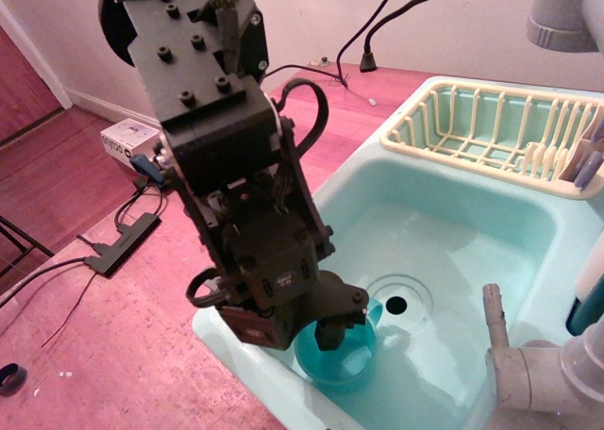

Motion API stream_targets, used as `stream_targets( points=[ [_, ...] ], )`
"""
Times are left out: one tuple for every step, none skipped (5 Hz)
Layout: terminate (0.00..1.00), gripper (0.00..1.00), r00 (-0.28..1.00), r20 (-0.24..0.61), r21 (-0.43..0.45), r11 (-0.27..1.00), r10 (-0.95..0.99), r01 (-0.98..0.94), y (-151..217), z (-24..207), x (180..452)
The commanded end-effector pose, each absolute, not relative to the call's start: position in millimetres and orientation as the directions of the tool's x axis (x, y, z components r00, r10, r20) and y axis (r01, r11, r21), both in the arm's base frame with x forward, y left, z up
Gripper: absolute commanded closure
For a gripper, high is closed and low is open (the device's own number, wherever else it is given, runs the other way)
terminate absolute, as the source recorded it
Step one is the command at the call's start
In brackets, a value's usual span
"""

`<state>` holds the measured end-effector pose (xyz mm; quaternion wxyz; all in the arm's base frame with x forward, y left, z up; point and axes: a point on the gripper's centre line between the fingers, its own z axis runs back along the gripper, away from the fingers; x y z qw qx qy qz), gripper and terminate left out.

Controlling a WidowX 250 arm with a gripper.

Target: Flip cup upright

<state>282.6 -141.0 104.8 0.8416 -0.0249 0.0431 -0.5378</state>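
Note:
The teal-blue translucent cup (342, 362) stands in the near-left corner of the pale aqua sink basin (453, 251). Its mouth seems to face up toward the camera, and its small handle (375, 310) points to the back right. My gripper (326, 340) comes down from the black arm right over the cup. One dark finger (332, 332) reaches to the cup's far rim. The other finger is hidden behind the gripper body, so the grip does not show.
A cream dish rack (495, 133) sits at the basin's far right edge. The drain (396, 305) lies just right of the cup. A grey faucet pipe (528, 373) stands at the bottom right. Cables and a power strip (123, 241) lie on the tabletop to the left.

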Motion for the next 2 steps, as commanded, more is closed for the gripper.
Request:
stream_targets(
  points=[
    [0.0, 0.0, 0.445, -0.035, 0.011, 0.445, -0.895, 0.896, -126.1, 155.4, 286.0],
    [1.0, 0.0, 0.419, -0.03, -0.002, 0.419, -0.908, 0.908, -119.2, 167.5, 282.9]
  ],
)
